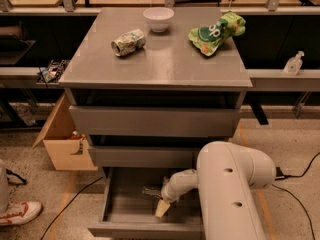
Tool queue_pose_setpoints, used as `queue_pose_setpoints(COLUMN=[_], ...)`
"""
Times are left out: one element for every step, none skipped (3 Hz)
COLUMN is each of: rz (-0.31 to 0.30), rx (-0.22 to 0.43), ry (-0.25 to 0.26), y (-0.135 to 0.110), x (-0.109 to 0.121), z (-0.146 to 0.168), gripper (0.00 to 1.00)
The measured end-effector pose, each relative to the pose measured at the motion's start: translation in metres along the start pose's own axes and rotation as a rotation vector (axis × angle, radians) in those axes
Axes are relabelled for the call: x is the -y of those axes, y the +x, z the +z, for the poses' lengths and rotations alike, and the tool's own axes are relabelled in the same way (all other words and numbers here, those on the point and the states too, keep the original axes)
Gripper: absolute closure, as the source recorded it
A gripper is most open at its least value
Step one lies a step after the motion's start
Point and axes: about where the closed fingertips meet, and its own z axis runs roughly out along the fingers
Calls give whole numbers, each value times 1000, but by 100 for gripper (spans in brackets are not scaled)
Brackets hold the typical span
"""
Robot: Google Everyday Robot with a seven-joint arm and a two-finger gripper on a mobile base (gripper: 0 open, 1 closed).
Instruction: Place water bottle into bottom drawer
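The bottom drawer (116,219) of the grey cabinet is pulled open toward me. My white arm reaches down into it from the right. My gripper (161,208) is inside the drawer, low over its floor near the middle. A small clear crinkled thing, apparently the water bottle (149,191), lies on the drawer floor just behind and left of the gripper. Whether the gripper still touches it I cannot tell. Its cap and label do not show.
On the cabinet top are a crushed green-white can (128,41), a white bowl (158,18) and a green bag (216,31). The two upper drawers are nearly closed. An open cardboard box (65,146) stands left of the cabinet. A shoe (17,213) and cables lie on the floor.
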Motion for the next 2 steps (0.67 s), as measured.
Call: queue_pose_setpoints(rz=[24, 61], rx=[27, 30], ry=[61, 115], y=[7, 22], x=[9, 20], z=[-30, -67], gripper=[0, 0])
